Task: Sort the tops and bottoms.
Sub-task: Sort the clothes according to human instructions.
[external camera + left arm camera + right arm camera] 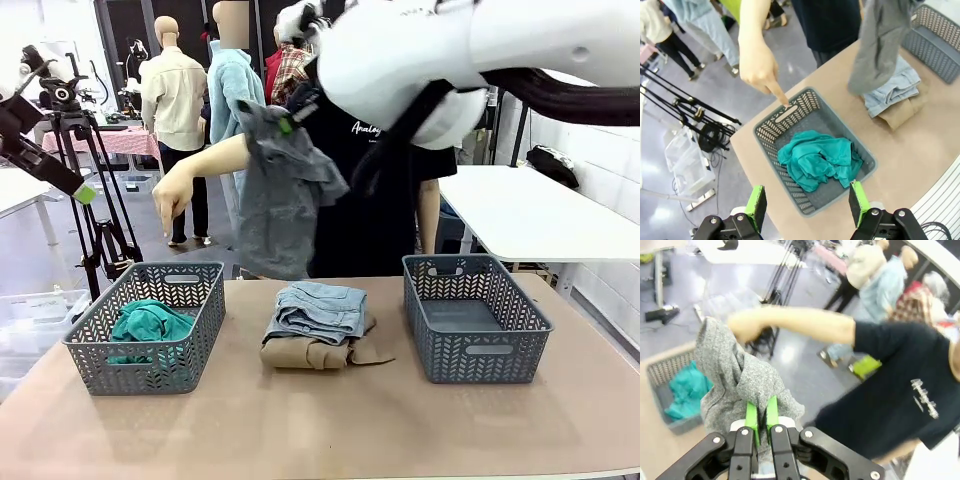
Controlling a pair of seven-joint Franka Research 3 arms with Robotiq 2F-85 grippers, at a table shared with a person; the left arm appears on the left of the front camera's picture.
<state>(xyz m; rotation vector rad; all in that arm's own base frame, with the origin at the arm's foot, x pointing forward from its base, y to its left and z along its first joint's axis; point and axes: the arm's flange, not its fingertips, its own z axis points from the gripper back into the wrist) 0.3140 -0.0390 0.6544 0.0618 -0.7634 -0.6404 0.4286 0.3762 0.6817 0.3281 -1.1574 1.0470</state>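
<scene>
Gripping grey top (735, 375) in my right pincer (761, 407), left pincer (807, 192) agape; teal top (148, 325) in 9-o'clock basket (140, 375); denim (320, 305) atop tan bottoms (300, 352) on bench (300, 425).

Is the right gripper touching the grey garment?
Touching. The right wrist view shows the right gripper with its jaws shut on a fold of the grey garment.
</scene>
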